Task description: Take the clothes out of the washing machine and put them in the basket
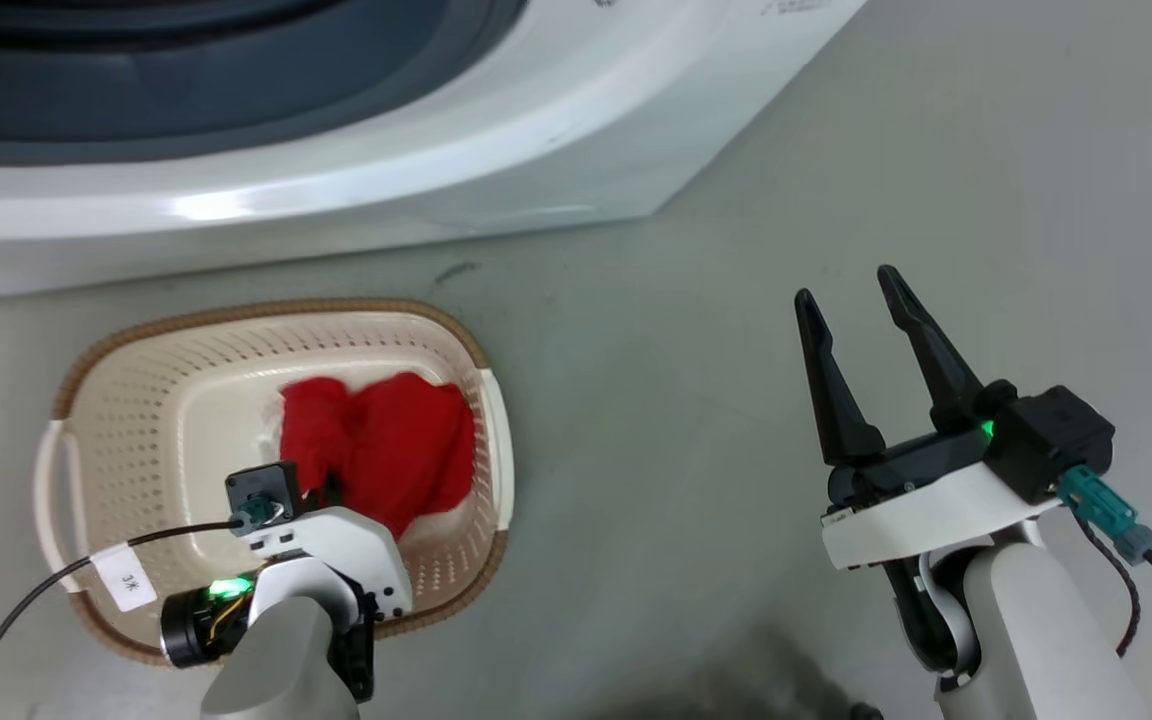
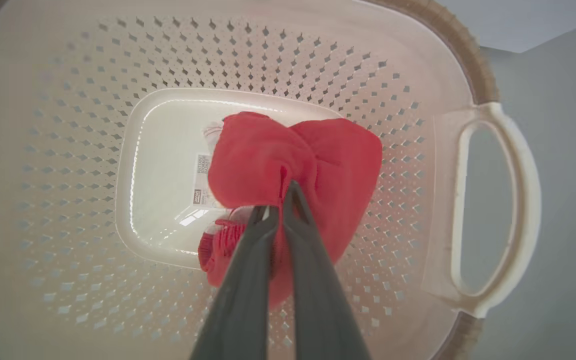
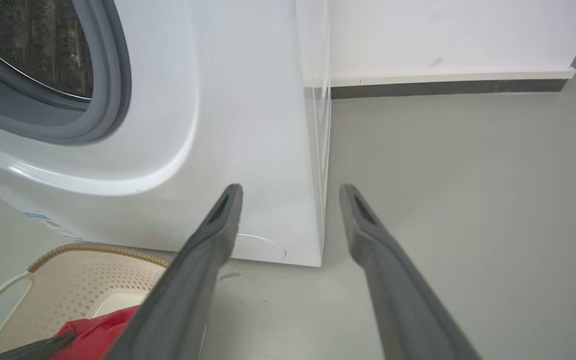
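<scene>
grey floor (image 1: 696,420) stretches wide on the robot's right, running from the corner of the washing machine (image 1: 356,190) out to a white wall with a dark skirting strip (image 3: 448,88). the machine's white front takes up the top left of the head view. its grey door ring (image 3: 113,100) and steel drum (image 3: 28,40) show in the right wrist view. the basket (image 1: 266,312) sits on the floor close in front of the machine, with a narrow strip of floor between its brown rim and the white front.

the clothes (image 1: 386,440) lie inside the basket, bunched toward its right half, partly on the base and partly against the perforated wall. they half cover a barcode sticker (image 2: 200,180) on the base. the left gripper (image 2: 278,200) points down into the basket, its fingers nearly pressed together and pinching a fold of the red fabric at their tips. the basket walls stand well apart from it all round. the right gripper (image 1: 846,285) hovers over the floor to the right of the basket, well apart from it, with its fingers spread wide and the tips pointing toward the machine's corner.
</scene>
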